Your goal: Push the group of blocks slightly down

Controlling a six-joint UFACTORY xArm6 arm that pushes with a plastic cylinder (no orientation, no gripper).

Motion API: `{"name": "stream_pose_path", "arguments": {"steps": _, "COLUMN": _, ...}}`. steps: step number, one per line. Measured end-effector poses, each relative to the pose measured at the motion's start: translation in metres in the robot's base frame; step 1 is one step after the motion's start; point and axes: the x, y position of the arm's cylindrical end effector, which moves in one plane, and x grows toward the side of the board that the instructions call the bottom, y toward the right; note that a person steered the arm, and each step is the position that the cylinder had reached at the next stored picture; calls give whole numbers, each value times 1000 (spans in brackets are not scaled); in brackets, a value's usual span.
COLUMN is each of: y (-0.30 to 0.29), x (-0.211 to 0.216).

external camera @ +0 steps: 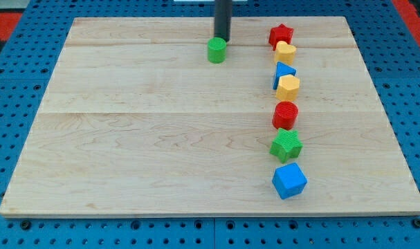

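Note:
A column of blocks runs down the view's right: a red star (281,34), a yellow block (285,52), a blue triangle (283,71), a yellow hexagon (288,87), a red cylinder (286,115), a green star (286,145) and a blue cube (289,180). A green cylinder (216,50) stands alone near the view's top. My tip (222,39) is just above and slightly right of the green cylinder, touching or nearly touching it, well left of the column.
The wooden board (126,124) lies on a blue perforated table (9,104). The board's top edge is close behind my tip.

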Motion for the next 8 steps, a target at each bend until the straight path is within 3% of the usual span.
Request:
{"name": "stream_pose_path", "arguments": {"steps": 1, "y": 11, "x": -17}}
{"name": "stream_pose_path", "arguments": {"steps": 3, "y": 93, "x": -63}}
{"name": "stream_pose_path", "arguments": {"steps": 4, "y": 141, "x": -46}}
{"name": "stream_pose_path", "arguments": {"steps": 8, "y": 142, "x": 31}}
